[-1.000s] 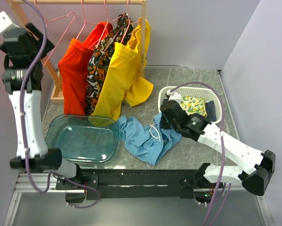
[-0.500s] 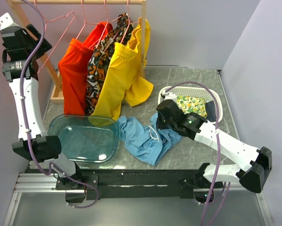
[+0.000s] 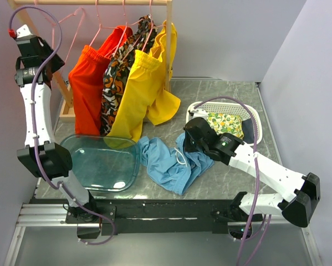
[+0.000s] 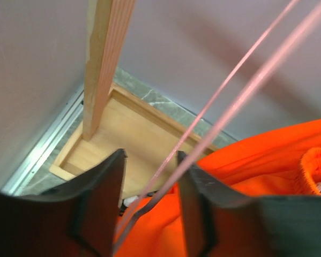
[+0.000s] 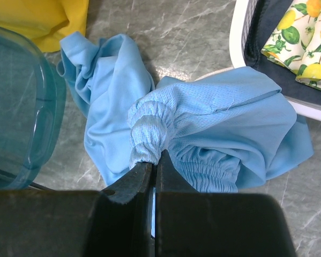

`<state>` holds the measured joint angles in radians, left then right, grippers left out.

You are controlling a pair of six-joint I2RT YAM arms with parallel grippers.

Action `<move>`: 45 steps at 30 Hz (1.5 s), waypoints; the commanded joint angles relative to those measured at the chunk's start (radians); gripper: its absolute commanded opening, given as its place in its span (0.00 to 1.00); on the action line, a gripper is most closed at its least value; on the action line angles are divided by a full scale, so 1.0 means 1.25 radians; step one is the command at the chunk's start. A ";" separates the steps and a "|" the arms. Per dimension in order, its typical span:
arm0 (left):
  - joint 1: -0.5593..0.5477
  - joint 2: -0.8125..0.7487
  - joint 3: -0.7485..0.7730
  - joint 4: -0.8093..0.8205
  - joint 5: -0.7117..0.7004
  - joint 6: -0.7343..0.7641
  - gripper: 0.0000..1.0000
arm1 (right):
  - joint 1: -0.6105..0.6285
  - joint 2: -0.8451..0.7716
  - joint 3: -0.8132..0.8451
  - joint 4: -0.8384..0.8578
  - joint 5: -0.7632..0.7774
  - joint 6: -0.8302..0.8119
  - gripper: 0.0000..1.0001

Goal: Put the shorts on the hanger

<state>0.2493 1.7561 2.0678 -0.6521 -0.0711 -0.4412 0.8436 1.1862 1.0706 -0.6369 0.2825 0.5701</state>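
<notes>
The light-blue shorts (image 3: 166,163) lie crumpled on the table between the tub and the basket. My right gripper (image 3: 187,145) is shut on their gathered elastic waistband (image 5: 149,134), the jaws (image 5: 156,160) pressed together on the fabric. The empty pink wire hanger (image 3: 76,12) hangs at the left end of the rail. My left gripper (image 3: 54,55) is raised beside it. In the left wrist view two of the hanger's wires (image 4: 240,99) run between the fingers (image 4: 150,155), which stand apart, the thicker wire close to the right finger.
A wooden rack (image 3: 93,2) carries orange shorts (image 3: 88,83), a patterned garment (image 3: 118,77) and yellow shorts (image 3: 141,88). Its post (image 4: 104,64) and base (image 4: 112,134) sit just left of my left gripper. A teal tub (image 3: 99,160) stands front left, a white basket (image 3: 254,119) with lemon-print cloth (image 3: 226,123) right.
My left arm has swung in toward the rack and the empty hanger, and its jaws have narrowed around the wire. The right gripper shifted slightly left, still holding the shorts.
</notes>
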 commanded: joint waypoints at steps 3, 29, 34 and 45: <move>0.002 -0.057 -0.026 0.057 0.025 -0.003 0.34 | -0.002 -0.014 -0.013 0.046 -0.015 -0.008 0.00; -0.020 -0.124 -0.026 0.057 0.068 0.026 0.01 | -0.001 -0.011 -0.005 0.037 -0.012 -0.008 0.00; -0.039 -0.135 -0.020 0.046 0.059 0.040 0.01 | -0.001 -0.010 0.003 0.031 -0.009 -0.007 0.00; -0.087 -0.190 -0.059 0.063 -0.051 0.092 0.01 | -0.001 -0.005 0.010 0.026 -0.009 -0.007 0.00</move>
<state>0.1596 1.5906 2.0071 -0.5953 -0.0677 -0.3634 0.8436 1.1862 1.0527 -0.6205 0.2672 0.5701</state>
